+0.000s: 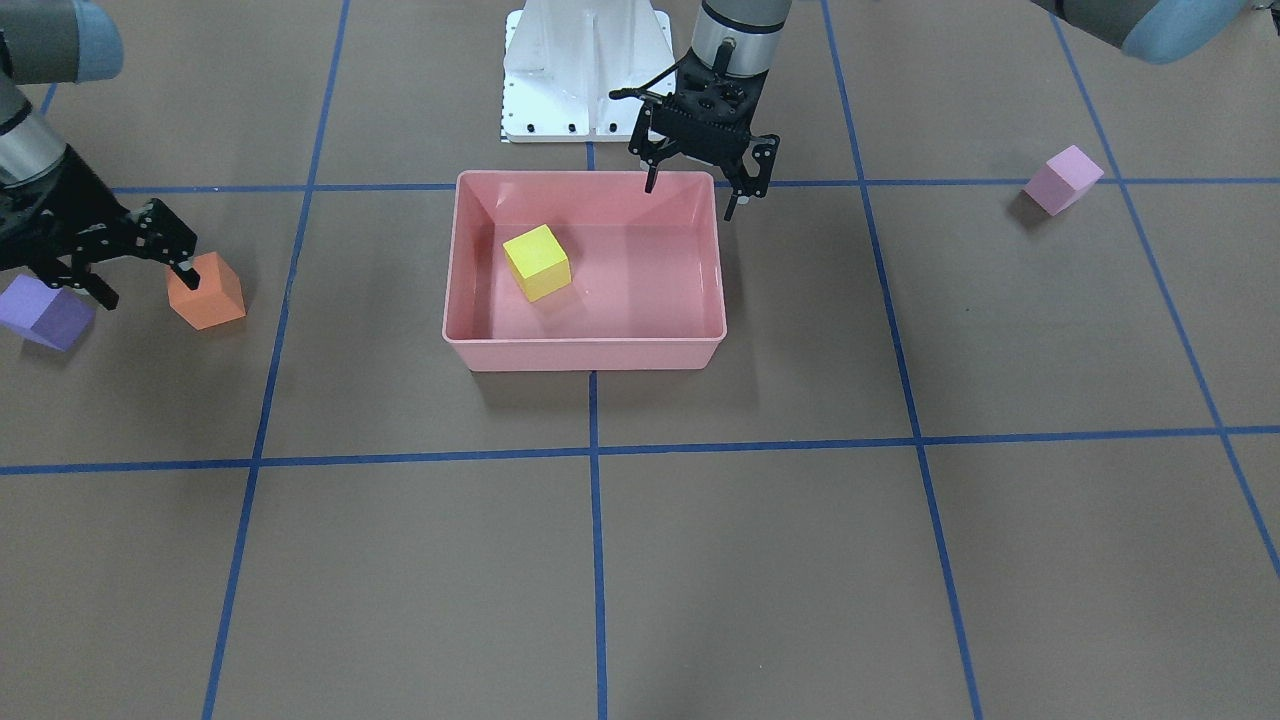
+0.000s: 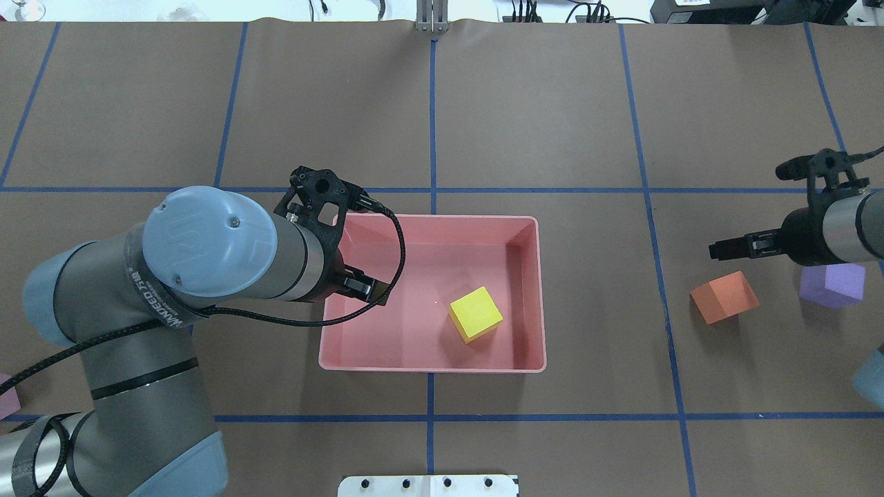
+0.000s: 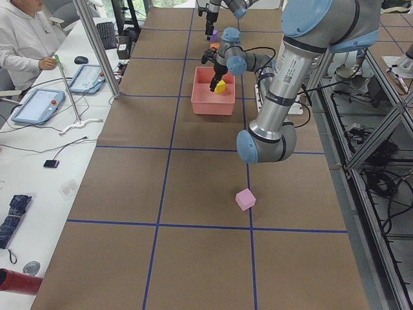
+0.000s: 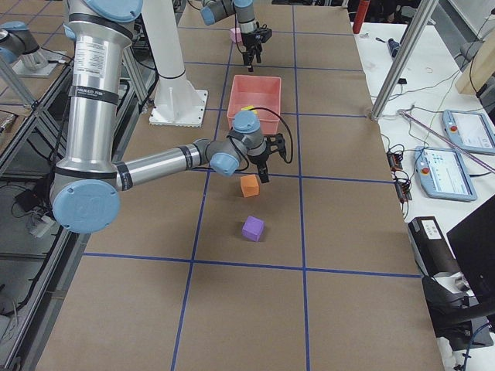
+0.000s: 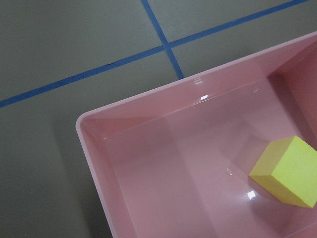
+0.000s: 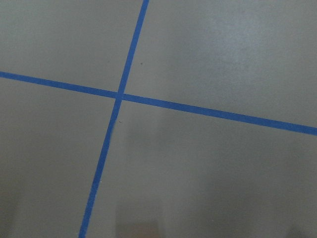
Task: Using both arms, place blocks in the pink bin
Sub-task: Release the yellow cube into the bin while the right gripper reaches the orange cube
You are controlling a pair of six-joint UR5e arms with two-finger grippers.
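A: What is seen, going from the left of the overhead view?

B: The pink block [image 3: 245, 199] is found far out on the left, well apart from the bin [image 2: 428, 370]. The left gripper [image 1: 692, 200] is held spread wide and empty above the bin's left end. The yellow block [image 2: 475, 314] is already lodged inside, flat on the bin's floor. Right of the bin, the orange block [image 2: 723, 297] and the purple block [image 2: 832, 284] are set near each other. The right gripper [image 1: 145, 282] is poised by the orange one, jaws parted, nothing gripped.

A: How is the step best done?

B: The orange pickup is judged to be the step in hand. That block is turned askew to the tape [image 2: 433, 103], so the wrist should be rotated until two opposite flat faces are squared to the pads. The jaws should be lowered to mid-height before being closed, and closed gently, as foam is likely to give. The purple block should not be nudged. The left gripper should be raised clear of the rim before being swung toward the pink block.

A: And the surface, the room?

B: The table [image 2: 552, 103] is covered in brown paper and gridded with blue tape. A white pedestal [image 1: 587, 70] is seen at the robot's base. A person [image 3: 22, 39] is seated at a side bench, with tablets [image 3: 39, 105] laid out.
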